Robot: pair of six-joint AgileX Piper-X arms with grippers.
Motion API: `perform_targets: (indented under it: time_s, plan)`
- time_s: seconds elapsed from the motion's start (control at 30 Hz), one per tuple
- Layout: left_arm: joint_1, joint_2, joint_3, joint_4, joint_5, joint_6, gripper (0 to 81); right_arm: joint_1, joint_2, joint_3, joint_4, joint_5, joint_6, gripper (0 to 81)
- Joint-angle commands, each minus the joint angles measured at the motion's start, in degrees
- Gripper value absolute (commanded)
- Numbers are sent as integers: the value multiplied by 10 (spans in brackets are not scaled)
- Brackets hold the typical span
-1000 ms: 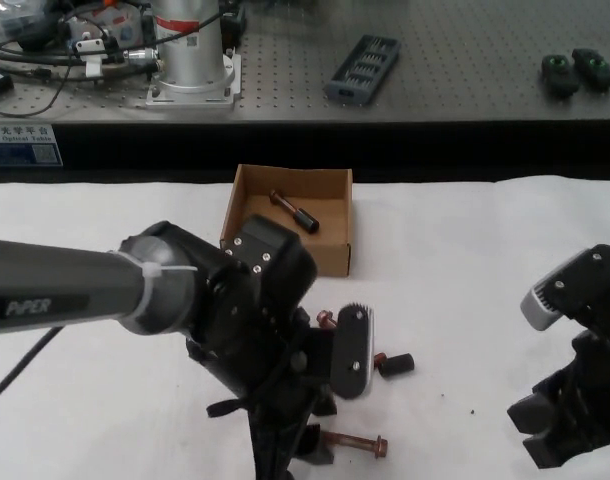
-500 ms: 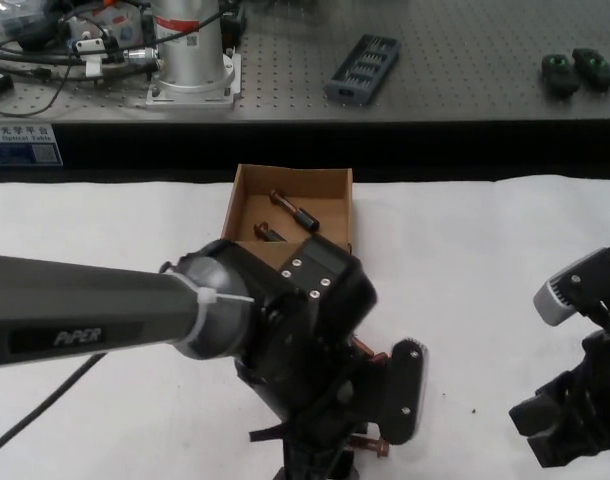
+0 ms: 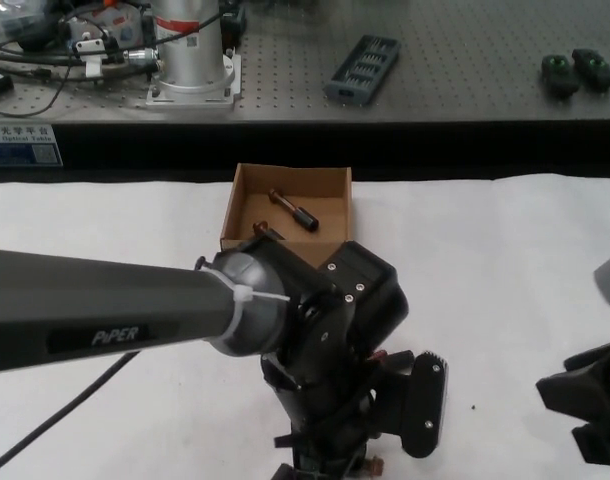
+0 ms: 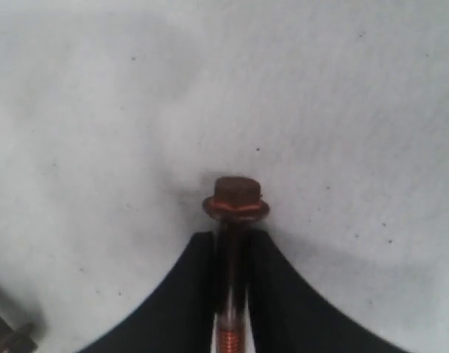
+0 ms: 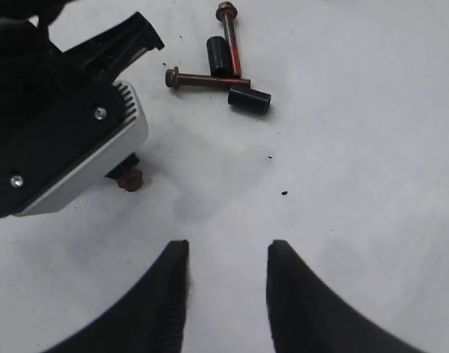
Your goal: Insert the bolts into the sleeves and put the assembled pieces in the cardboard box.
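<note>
White-sheeted bench (image 3: 505, 260). Cardboard box (image 3: 347, 215) stands on it, far side, centre. Nearer, lying loose in one cluster on the sheet: two coppery bolts (image 5: 199, 79), two black sleeves (image 5: 249, 100). One sleeve lies against a bolt's shank.

Light is diffuse from overhead, no hard shadows. High view: white counter cover (image 3: 505, 260) runs bright, near clipping, with a dark strip (image 3: 385, 150) behind it at 12 o'clock. Left arm (image 3: 105, 310) has a soft sheen on top. Wrist views are dimmer: left tool (image 4: 232, 239) and right tool (image 5: 228, 246) are black silhouettes, with a faint shadow round the bolt (image 4: 235, 202) head.
</note>
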Motion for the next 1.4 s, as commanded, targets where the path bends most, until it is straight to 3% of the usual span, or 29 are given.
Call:
perform_targets:
  time_s: [0.0,0.13,0.5,0.77,1.1,1.37]
  plan:
    - [2,22,-1,-14,-107,-54,23,-4,-19,-1,10,-8,10,244]
    - [8,16,-1,-37,-106,-167,6,-4,-22,-1,29,-8,39,211]
    - [8,-94,-1,-48,-77,-388,6,-2,-19,-1,41,-15,50,211]
    - [39,-193,3,-53,-80,-602,6,-2,86,-6,12,-65,158,217]
    - [116,-314,3,-80,-109,-693,6,6,278,-130,2,-86,197,217]
    - [171,-389,4,-36,-110,-714,6,96,406,-235,25,-87,270,217]
